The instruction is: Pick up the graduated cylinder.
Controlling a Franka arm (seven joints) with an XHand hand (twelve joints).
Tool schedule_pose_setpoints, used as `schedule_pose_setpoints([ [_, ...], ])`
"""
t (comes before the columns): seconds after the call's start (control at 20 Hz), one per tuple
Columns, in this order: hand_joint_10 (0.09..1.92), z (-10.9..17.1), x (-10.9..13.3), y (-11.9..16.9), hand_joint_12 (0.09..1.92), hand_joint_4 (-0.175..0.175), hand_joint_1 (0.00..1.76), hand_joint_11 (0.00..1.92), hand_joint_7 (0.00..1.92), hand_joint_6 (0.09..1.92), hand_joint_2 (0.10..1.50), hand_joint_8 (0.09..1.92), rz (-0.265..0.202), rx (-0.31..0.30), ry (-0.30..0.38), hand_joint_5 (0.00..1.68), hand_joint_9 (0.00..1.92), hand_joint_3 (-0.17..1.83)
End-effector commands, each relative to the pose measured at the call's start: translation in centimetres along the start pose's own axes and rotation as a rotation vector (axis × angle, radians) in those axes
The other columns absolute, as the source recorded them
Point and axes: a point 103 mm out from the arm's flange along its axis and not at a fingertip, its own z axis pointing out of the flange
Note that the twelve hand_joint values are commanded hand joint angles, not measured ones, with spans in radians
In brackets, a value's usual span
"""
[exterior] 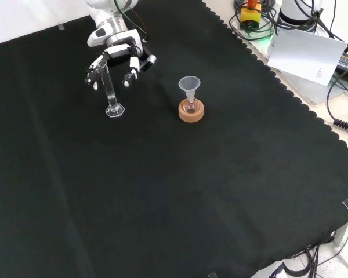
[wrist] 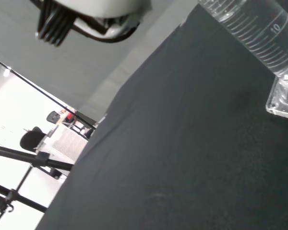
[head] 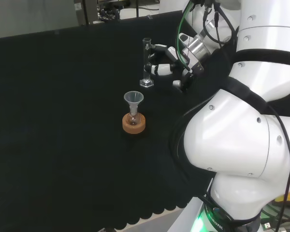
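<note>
We've got a clear funnel (head: pixel 134 98) sitting upright in a small flask (exterior: pixel 189 106) on a cork ring stand (head: pixel 134 123), mid-bench on the black cloth (exterior: pixel 162 197). Front view, off the cloth's right edge: white paper sheet (exterior: pixel 306 53), black cables (exterior: pixel 343 98), yellow/orange item (exterior: pixel 250 13) at top. We can't tell flask contents.

A black cloth (exterior: pixel 162 191) with a scalloped edge covers the surface. The graduated cylinder (exterior: pixel 111 92) is clear glass with fine pale graduation lines and a clear base. The robot hand (exterior: pixel 117 58) is black and white, on a white arm (head: pixel 246 140). A clear funnel (exterior: pixel 189 87) tops a small clear flask (exterior: pixel 189 106) on a tan cork ring (exterior: pixel 191 112).
</note>
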Motion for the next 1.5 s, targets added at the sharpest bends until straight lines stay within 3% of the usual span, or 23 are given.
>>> schedule_pose_setpoints([
  [0.05,0.58,0.6,0.2,0.6,1.31,-0.035,0.99,0.35,0.46,0.09,0.60,0.65,-0.015,-0.031,0.049,0.55,0.65,0.60],
  [0.55,0.56,1.7,0.5,1.3,1.26,-0.031,1.03,0.43,0.47,0.12,0.62,0.64,-0.016,-0.047,0.084,0.60,0.68,0.60],
  [1.0,0.45,2.1,0.2,1.5,1.14,-0.019,1.08,0.65,0.58,0.53,0.70,0.63,-0.002,-0.077,0.075,0.62,0.85,0.58],
  [1.35,0.37,2.0,0.4,1.8,1.02,-0.021,1.13,0.84,0.67,0.62,0.74,0.63,-0.002,-0.065,0.094,0.69,1.00,0.58],
  [1.5,0.33,1.8,0.3,1.8,0.99,-0.015,1.15,0.89,0.71,0.63,0.76,0.63,0.005,-0.088,0.098,0.72,1.05,0.58],
])
